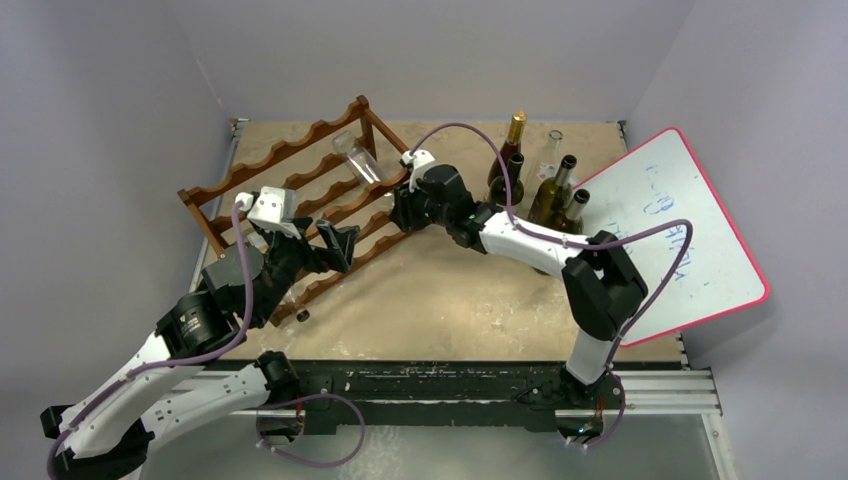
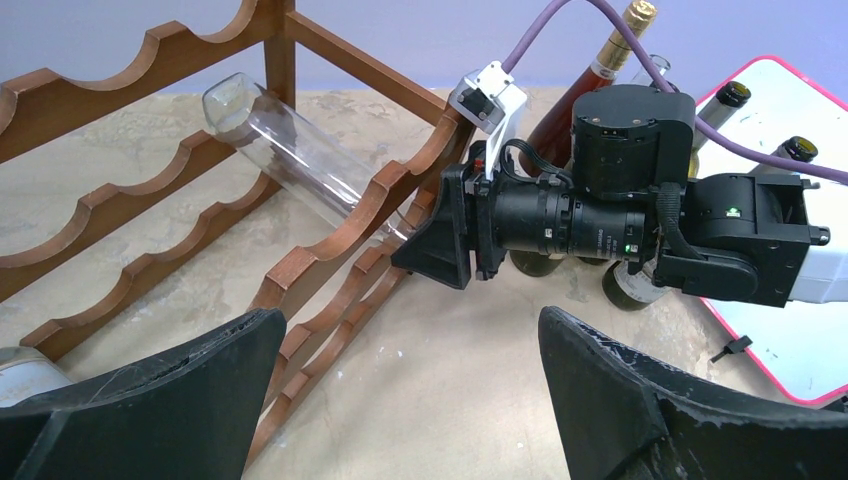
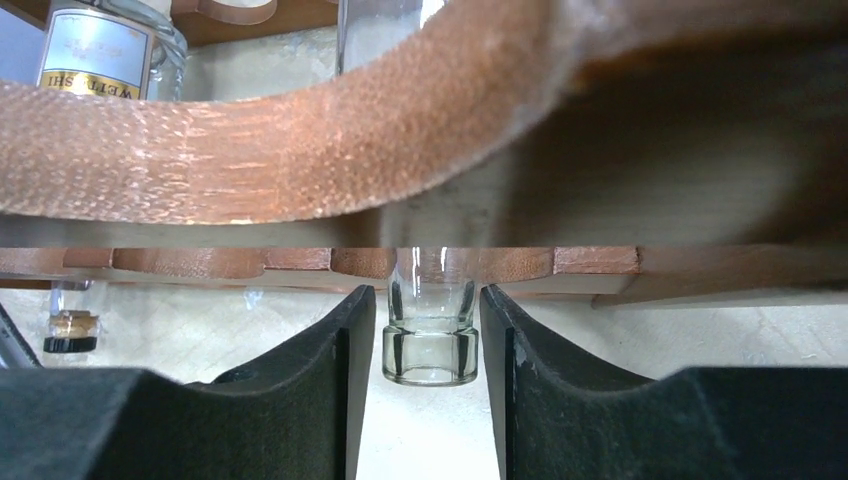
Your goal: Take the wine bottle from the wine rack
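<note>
The wine rack is dark reddish-brown wood and stands at the back left of the table. A clear glass wine bottle lies in it, base up and back, neck down towards the front rail. In the right wrist view its mouth pokes out under the rail. My right gripper has a finger on each side of the mouth, with a thin gap on the left. It also shows in the top view. My left gripper is open and empty, beside the rack's near end.
A second bottle with a pale label lies lower in the rack; it also shows in the left wrist view. Several dark and clear bottles stand at the back right. A red-edged whiteboard lies at the right.
</note>
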You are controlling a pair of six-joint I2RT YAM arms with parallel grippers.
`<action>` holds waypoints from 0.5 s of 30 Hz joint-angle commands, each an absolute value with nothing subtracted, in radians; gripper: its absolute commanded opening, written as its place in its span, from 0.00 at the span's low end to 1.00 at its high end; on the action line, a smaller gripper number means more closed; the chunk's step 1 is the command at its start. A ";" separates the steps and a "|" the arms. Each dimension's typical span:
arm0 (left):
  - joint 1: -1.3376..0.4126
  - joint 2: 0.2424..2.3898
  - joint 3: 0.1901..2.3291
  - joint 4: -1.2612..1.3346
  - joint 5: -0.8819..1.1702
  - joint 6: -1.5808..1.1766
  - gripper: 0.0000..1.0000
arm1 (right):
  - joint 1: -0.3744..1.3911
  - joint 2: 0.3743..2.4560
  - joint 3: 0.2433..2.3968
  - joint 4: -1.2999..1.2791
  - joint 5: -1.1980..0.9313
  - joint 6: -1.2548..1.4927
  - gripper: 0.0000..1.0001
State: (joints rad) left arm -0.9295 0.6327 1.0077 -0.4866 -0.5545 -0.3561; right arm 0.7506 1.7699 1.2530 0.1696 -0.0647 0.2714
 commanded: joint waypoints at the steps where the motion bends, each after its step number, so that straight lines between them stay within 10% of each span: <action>1: -0.924 0.625 1.012 -0.443 -0.561 -0.354 1.00 | 0.747 1.786 1.305 0.185 -0.015 0.249 0.43; 9: -0.925 0.626 0.995 -0.441 -0.581 -0.353 1.00 | 0.750 1.784 1.348 0.132 0.034 0.231 0.03; 15: -0.925 0.635 0.942 -0.406 -0.587 -0.373 1.00 | 0.752 1.712 1.314 0.130 0.011 0.251 0.00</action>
State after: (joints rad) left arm -0.9295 0.6292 0.9699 -0.4694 -0.5724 -0.3565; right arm 0.7536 1.7882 1.2964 0.1169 -0.0162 0.2417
